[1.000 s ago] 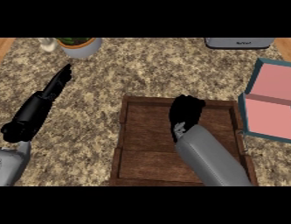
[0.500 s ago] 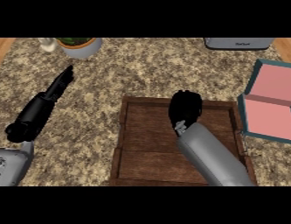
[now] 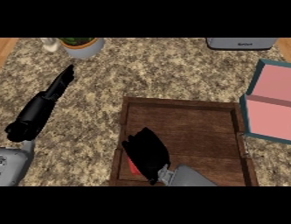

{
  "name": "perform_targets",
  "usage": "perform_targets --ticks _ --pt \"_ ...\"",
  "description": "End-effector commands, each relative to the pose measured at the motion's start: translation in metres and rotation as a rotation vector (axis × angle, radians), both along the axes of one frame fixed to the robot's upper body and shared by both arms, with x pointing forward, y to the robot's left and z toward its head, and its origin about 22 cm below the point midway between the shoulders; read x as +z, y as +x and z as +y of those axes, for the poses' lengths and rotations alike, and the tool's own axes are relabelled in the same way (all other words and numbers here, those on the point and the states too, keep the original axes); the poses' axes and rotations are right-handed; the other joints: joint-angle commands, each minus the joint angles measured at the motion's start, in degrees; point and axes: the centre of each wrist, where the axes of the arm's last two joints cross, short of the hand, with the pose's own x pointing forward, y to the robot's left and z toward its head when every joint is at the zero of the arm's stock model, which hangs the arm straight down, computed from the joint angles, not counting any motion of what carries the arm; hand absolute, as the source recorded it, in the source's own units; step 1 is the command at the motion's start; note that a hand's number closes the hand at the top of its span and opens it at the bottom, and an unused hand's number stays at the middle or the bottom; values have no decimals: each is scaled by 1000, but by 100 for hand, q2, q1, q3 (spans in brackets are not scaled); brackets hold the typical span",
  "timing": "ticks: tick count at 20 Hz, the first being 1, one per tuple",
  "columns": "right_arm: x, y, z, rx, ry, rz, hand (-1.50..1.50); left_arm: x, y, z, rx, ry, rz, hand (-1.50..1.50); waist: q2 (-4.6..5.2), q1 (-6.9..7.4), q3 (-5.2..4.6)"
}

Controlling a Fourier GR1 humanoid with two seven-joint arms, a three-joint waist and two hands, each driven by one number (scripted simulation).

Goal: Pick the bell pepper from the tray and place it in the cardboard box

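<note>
Bell pepper (image 3: 133, 166) beneath curled right robot hand (image 3: 147, 153)

speckled stone counter (image 3: 161, 74): wooden tray (image 3: 180, 105) at 5 o'clock, box (image 3: 278, 109) at 3, plant pot (image 3: 83, 46) at 11, grey appliance (image 3: 241, 43) at 1.

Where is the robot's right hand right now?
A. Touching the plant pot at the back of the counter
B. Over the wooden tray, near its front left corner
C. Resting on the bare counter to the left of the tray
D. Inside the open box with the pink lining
B: the right hand is over the front left part of the wooden tray, with a bit of red showing just under it; the box sits apart, to the tray's right.
</note>
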Motion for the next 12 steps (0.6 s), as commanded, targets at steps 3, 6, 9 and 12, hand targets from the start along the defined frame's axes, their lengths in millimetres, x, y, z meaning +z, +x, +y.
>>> perform_targets --ticks 3,6,9,12 --pt "26 -55 -38 441 265 -64 150 -1 -1 9 44 0 18 0 -51 -325 5" --pt "56 -54 -90 494 285 -194 150 4 -3 18 59 1 6 0 -46 -376 1" --pt "89 -68 -130 457 383 -233 150 7 -7 16 62 10 15 0 -21 -363 -2" --pt "117 -67 -162 311 497 -292 150 14 -3 29 73 2 1 0 23 -363 -6"
